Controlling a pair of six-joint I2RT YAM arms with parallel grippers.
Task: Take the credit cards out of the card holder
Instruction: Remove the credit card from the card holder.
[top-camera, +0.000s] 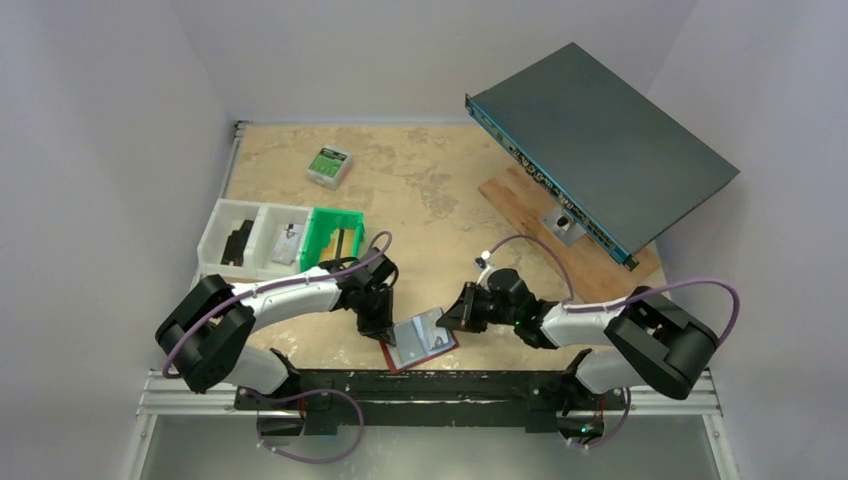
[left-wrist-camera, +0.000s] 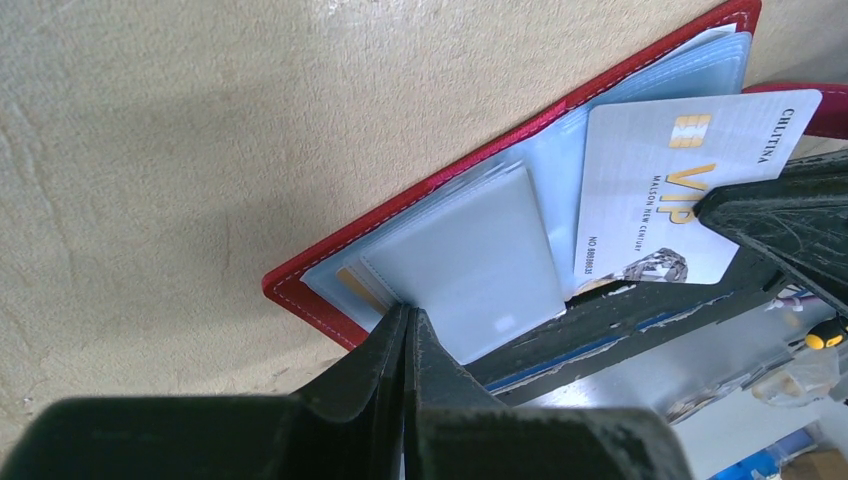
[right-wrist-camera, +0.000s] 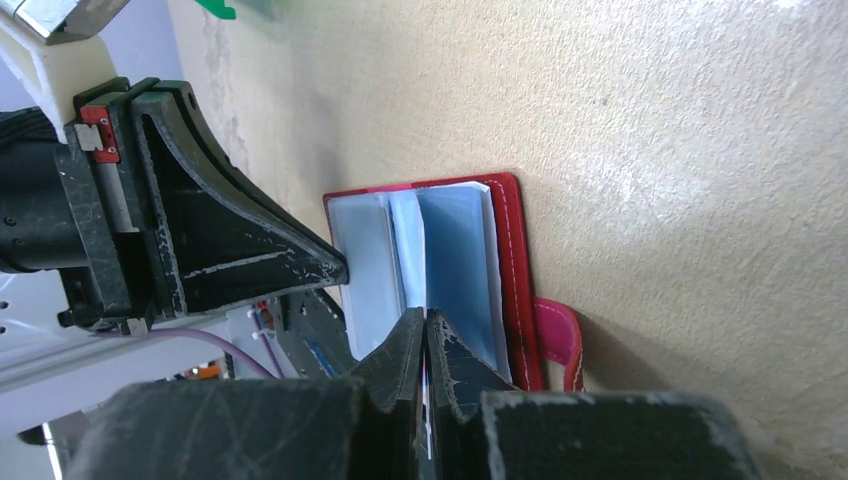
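The red card holder lies open at the table's near edge, its pale grey-blue pockets fanned upward. My left gripper is shut on the edge of a pale pocket at the holder's left half. My right gripper is shut on a white credit card with a gold chip and "VIP" lettering, which sticks partly out of the pockets. In the right wrist view the right gripper pinches that card edge-on, with the holder and its pink snap tab beyond.
A green plastic bin and a white divided tray stand at the left. A green-and-white box lies further back. A dark flat device leans on a wooden board at the right. A metal rail runs below the table's edge.
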